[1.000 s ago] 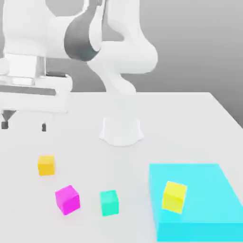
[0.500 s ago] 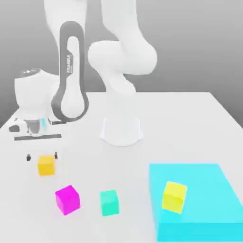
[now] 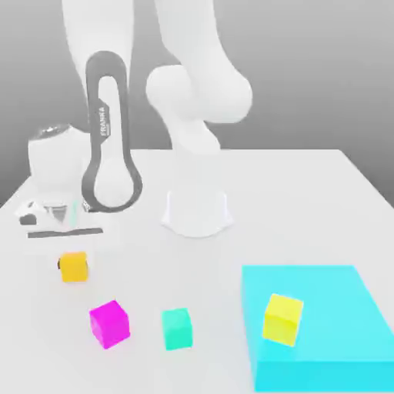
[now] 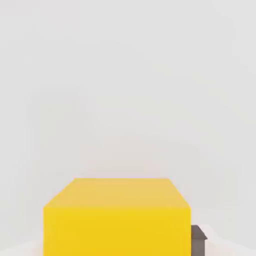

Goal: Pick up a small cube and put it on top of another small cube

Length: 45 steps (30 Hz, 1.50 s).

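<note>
On white table (image 3: 308, 200), grey backdrop.

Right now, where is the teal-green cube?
In the exterior view, the teal-green cube sits on the table, between the magenta cube and the big cyan block.
</note>
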Each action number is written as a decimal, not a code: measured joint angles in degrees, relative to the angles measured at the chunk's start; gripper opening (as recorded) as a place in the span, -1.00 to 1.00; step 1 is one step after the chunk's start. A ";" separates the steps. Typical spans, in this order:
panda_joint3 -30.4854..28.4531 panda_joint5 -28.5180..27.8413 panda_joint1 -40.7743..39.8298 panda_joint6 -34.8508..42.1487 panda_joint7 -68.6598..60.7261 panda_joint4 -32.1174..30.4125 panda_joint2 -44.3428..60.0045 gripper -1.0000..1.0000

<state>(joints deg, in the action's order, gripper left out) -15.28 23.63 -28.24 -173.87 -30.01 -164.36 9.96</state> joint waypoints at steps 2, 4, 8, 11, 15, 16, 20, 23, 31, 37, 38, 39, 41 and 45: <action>-4.51 -6.40 2.89 1.73 4.73 -0.81 -2.65 -1.00; -7.90 -13.38 4.49 3.49 9.83 -1.59 -5.38 -1.00; -9.51 -24.85 2.38 7.21 18.26 -2.98 -10.73 -1.00; -6.90 -26.96 5.59 9.48 21.48 -2.45 -12.46 -1.00; -3.38 -26.80 11.71 12.17 24.78 -0.61 -13.28 -1.00; -2.46 -26.68 13.19 12.83 25.58 -0.13 -13.45 -1.00; 1.37 -26.11 18.90 15.48 28.71 1.84 -14.09 -1.00; 4.49 -25.62 22.91 17.46 31.01 3.31 -14.58 -1.00; 9.10 -22.84 30.11 14.25 33.04 6.02 -8.67 -1.00; 9.84 -20.90 29.32 9.00 31.71 6.33 -3.04 1.00; 9.84 -20.90 29.32 9.00 31.71 6.33 -3.04 1.00; 9.84 -20.90 29.32 9.00 31.71 6.33 -3.04 1.00; 9.87 -20.78 29.26 8.69 31.62 6.35 -2.77 1.00; 9.63 -23.08 28.92 14.92 33.25 6.00 -9.45 1.00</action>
<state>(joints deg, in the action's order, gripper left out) -5.65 0.55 0.69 -158.94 3.24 -158.37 0.51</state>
